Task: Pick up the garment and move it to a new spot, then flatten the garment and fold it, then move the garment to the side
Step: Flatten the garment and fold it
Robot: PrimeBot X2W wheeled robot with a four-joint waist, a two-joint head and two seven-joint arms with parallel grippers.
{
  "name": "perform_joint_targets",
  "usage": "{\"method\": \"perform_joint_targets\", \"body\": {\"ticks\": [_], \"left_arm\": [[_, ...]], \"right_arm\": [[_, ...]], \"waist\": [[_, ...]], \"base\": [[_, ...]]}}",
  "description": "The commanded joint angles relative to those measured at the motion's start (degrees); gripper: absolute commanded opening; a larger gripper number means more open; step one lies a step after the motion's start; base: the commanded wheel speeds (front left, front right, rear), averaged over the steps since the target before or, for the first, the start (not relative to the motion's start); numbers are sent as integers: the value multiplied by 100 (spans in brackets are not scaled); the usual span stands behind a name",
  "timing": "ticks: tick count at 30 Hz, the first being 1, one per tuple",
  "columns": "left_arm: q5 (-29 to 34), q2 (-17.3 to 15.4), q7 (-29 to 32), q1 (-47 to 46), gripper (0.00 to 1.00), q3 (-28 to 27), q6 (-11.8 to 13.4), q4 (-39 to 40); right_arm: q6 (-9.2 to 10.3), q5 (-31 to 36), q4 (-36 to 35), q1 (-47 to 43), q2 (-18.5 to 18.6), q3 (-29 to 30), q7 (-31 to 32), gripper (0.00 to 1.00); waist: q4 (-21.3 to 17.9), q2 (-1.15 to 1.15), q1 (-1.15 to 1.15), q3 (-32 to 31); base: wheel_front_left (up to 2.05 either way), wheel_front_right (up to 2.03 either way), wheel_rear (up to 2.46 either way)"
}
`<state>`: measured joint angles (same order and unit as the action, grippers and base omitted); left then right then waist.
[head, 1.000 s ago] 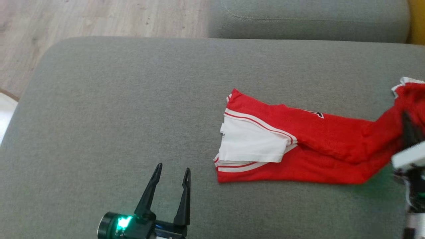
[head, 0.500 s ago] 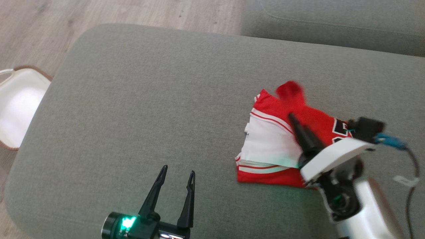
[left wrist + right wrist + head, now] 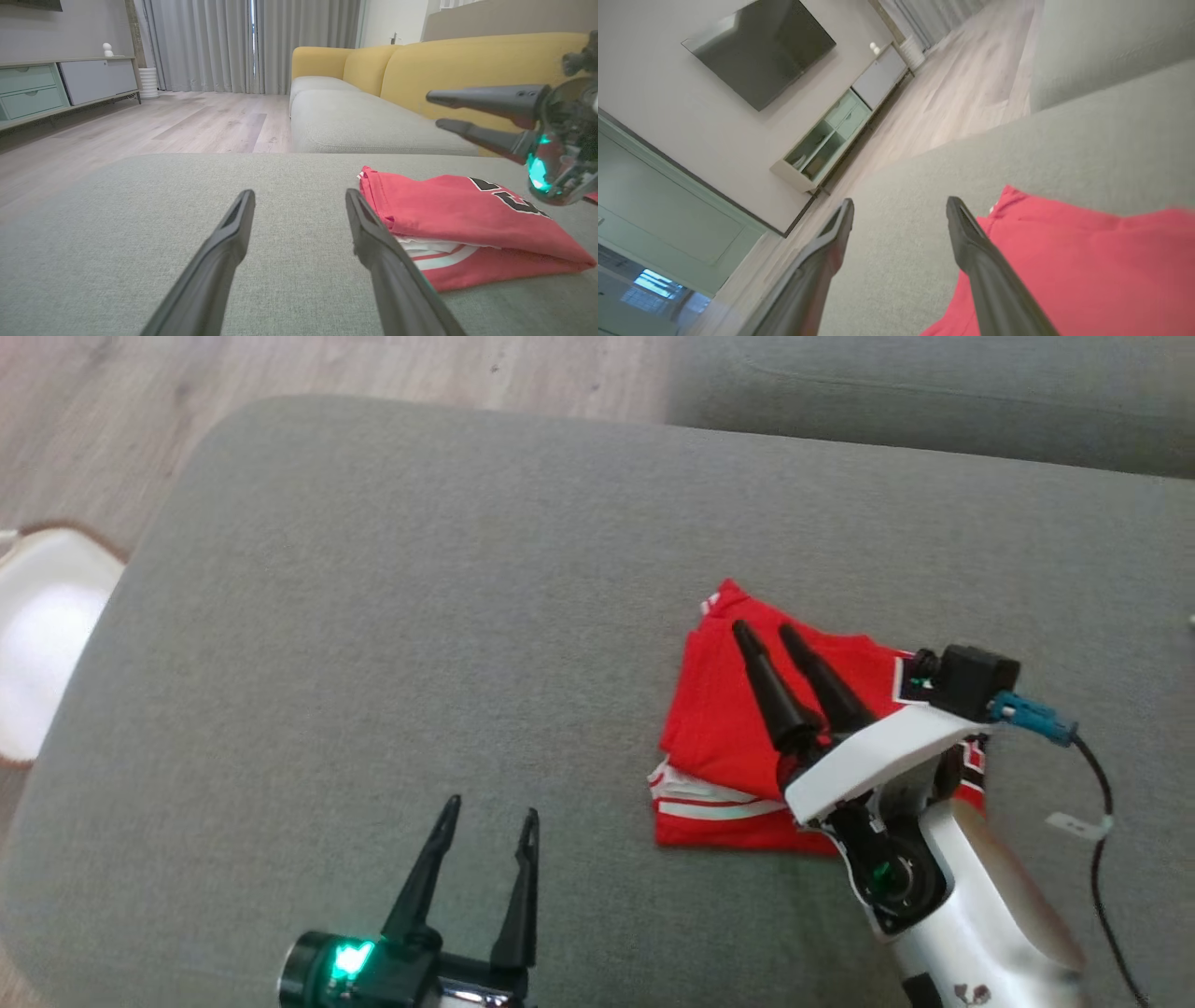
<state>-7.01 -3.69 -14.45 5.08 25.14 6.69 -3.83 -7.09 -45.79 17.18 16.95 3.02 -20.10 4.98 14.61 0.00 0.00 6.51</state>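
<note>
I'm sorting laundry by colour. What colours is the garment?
Red garment, with white trim and black lettering; left wrist view shows it best.

Red garment [image 3: 719,709], folded over into a compact layered stack, white striped trim peeking out at the near edge, black-and-white lettering on top, lying flat on the grey cushion [image 3: 420,616], right of centre.

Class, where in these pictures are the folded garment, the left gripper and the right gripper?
garment [image 3: 714,728], head view, on its red top layer.
left gripper [image 3: 491,807], head view, midway between its fingertips.
right gripper [image 3: 766,632], head view, midway between its fingertips, over the garment.
</note>
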Motion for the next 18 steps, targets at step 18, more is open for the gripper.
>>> {"method": "perform_joint_targets", "body": {"ticks": [18], "left_arm": [[-214, 80, -55, 328, 100, -758, 179, 552]], "right_arm": [[-40, 2951, -540, -1927, 514, 1542, -1994, 100]], "waist": [[-792, 0, 0, -884]], "base": [[0, 0, 0]]}}
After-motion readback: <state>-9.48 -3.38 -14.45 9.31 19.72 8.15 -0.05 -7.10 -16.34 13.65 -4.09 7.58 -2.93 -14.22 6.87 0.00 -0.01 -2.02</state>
